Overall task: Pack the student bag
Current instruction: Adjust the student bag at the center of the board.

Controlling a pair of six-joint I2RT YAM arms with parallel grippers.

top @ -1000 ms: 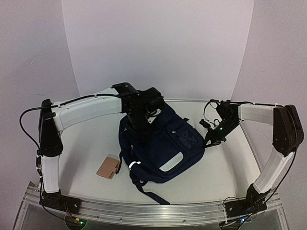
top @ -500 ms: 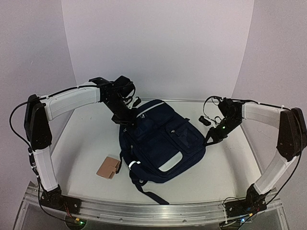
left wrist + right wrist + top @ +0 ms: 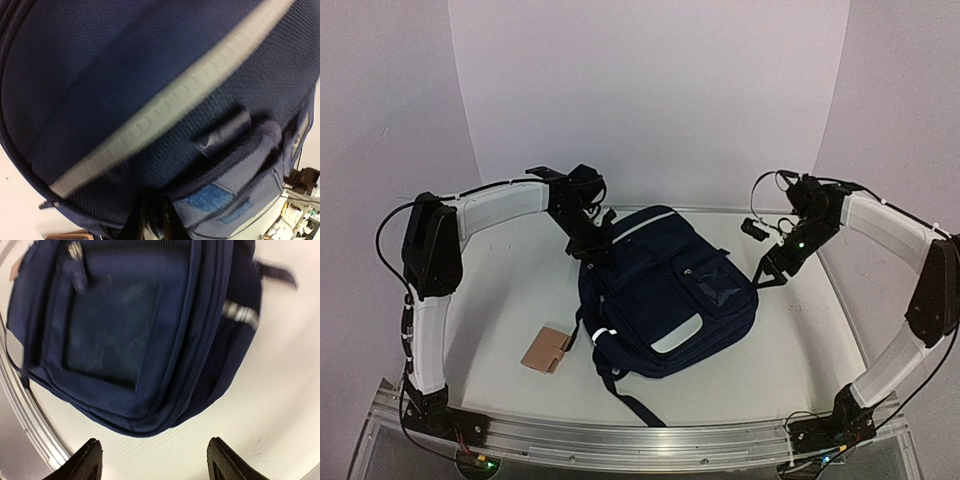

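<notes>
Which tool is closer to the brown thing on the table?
Left. The left tool is at the far corner of the student bag, beyond the brown thing; the right tool is past the bag's other side.

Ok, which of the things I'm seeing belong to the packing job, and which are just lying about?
Job:
student bag

Lying about:
small tan folded item, on the table left of the bag, untouched; whether it is meant for packing, I cannot tell

Backdrop: white curved back panel | Sides: pale lilac left wall and right wall | Base: matte white surface, aluminium rail along near edge | Light: even, soft, faint shadows
</notes>
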